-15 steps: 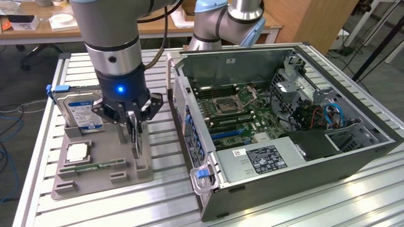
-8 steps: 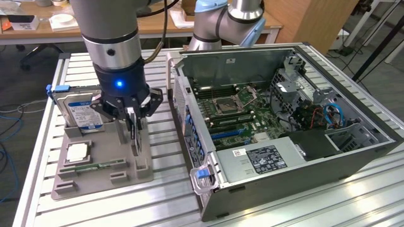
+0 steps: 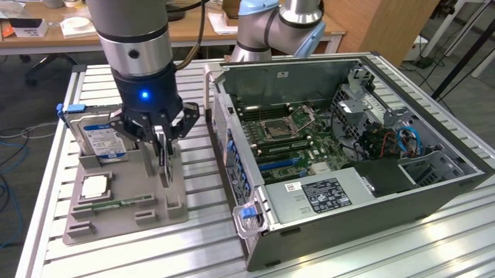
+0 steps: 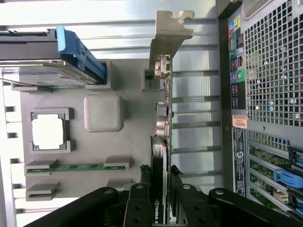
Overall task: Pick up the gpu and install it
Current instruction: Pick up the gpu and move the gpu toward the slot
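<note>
Right, exterior view: we see the gripper (image 3: 160, 139) over the grey holder (image 3: 116, 217), fingers clamped on the gpu (image 3: 163, 165), which stands on edge in it, beside the open computer case (image 3: 371, 202). Wrist view now: we get the gpu (image 4: 163, 118) edge-on, thin and dark, silvery bracket (image 4: 170, 33) at one end, fingers (image 4: 142, 189) pressing both faces.

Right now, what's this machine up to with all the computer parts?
A robot arm's end effector is closed on the gpu, a thin card standing on edge at a gray holder. I cannot tell whether the card has left its slot yet. A hard drive stands in the same holder. The computer case lies open at the exterior view's right, and the card is not yet installed in it.
</note>
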`<state>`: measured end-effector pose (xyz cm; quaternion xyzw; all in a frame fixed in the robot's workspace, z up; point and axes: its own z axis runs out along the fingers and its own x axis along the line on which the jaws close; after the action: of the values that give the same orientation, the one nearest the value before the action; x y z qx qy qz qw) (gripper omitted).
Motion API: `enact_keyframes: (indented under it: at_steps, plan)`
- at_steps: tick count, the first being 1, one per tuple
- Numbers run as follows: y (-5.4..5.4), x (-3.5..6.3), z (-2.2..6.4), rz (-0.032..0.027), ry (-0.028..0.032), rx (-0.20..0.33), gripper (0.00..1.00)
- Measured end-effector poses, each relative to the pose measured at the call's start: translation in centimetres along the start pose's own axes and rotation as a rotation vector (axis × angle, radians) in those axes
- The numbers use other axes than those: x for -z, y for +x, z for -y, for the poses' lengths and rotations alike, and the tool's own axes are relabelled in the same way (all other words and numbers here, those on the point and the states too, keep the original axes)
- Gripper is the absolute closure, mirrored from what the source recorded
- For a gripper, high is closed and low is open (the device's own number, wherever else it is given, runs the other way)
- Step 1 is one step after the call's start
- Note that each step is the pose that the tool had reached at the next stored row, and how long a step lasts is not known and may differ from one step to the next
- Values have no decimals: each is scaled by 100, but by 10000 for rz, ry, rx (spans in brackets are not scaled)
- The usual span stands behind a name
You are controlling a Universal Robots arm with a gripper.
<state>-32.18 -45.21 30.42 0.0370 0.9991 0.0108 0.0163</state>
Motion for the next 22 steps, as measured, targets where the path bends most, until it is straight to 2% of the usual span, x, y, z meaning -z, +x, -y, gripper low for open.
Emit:
enact_keyframes:
  at_steps: [10,22]
  plan:
    - [-4,110,-3,0,0,17,74]
    - [-4,124,-2,-3,1,46,74]
